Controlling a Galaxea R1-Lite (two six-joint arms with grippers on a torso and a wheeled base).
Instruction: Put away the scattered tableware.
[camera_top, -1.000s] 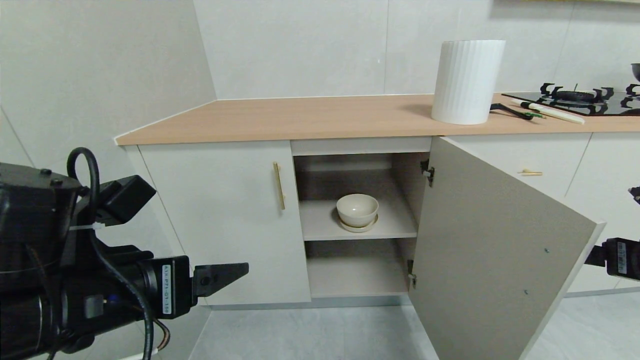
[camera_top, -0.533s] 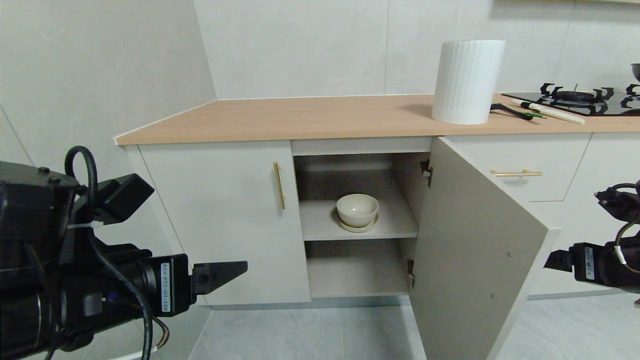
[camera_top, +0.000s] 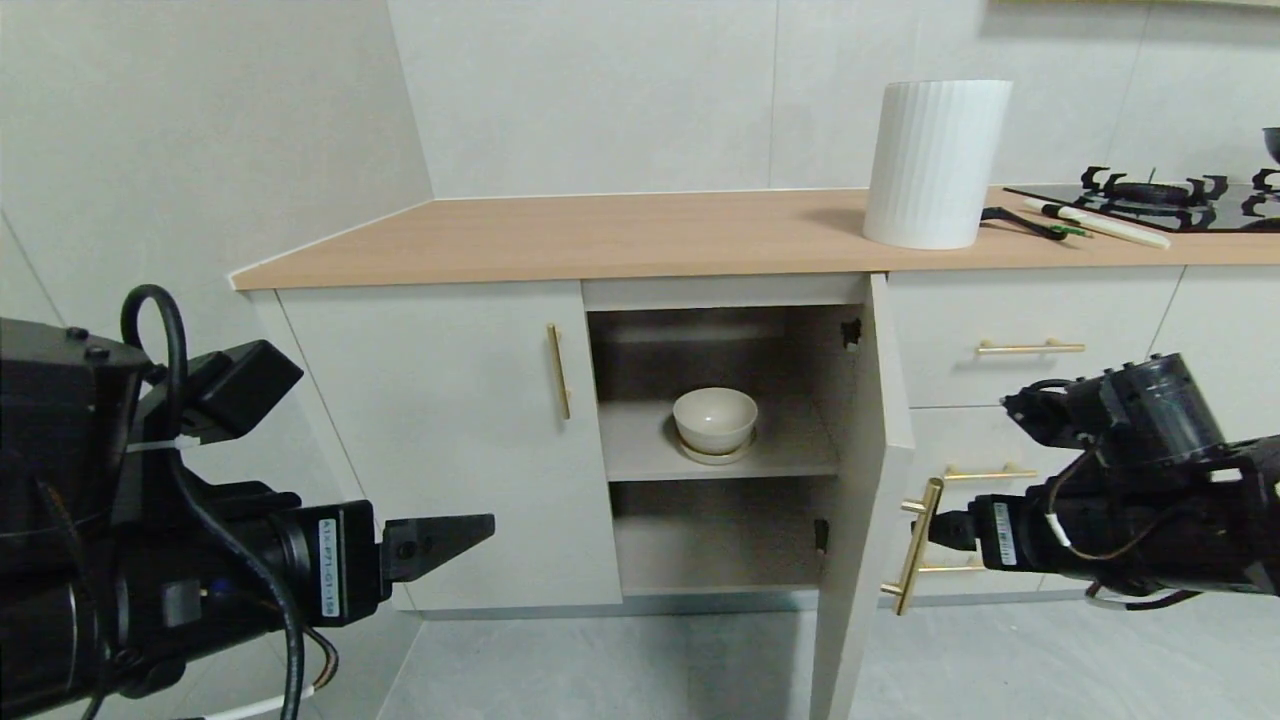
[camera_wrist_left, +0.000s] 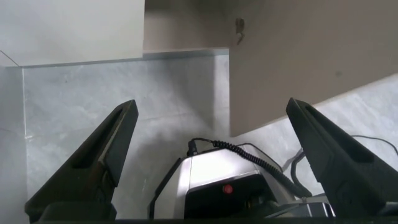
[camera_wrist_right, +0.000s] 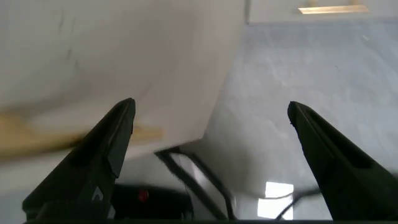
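A cream bowl (camera_top: 714, 418) sits on a small plate (camera_top: 714, 457) on the middle shelf (camera_top: 640, 450) of the open cabinet. The cabinet door (camera_top: 868, 480) stands edge-on to me, about half open. My right gripper (camera_top: 945, 530) is just outside the door, its tip beside the gold door handle (camera_top: 915, 545). In the right wrist view the gripper (camera_wrist_right: 211, 106) is open, with the door face (camera_wrist_right: 112, 56) and blurred handle (camera_wrist_right: 37, 134) close ahead. My left gripper (camera_top: 470, 535) hangs low in front of the shut left door, open and holding nothing (camera_wrist_left: 212, 106).
A tall white ribbed container (camera_top: 935, 165) stands on the wooden worktop (camera_top: 600, 235). Utensils (camera_top: 1095, 222) lie beside a gas hob (camera_top: 1150, 192) at the far right. Drawers with gold handles (camera_top: 1030, 347) are right of the cabinet. Grey floor (camera_top: 620, 660) lies below.
The cabinet door has swung from wide open to edge-on. My right arm has come in from the right edge, following the door. The left arm has barely shifted.
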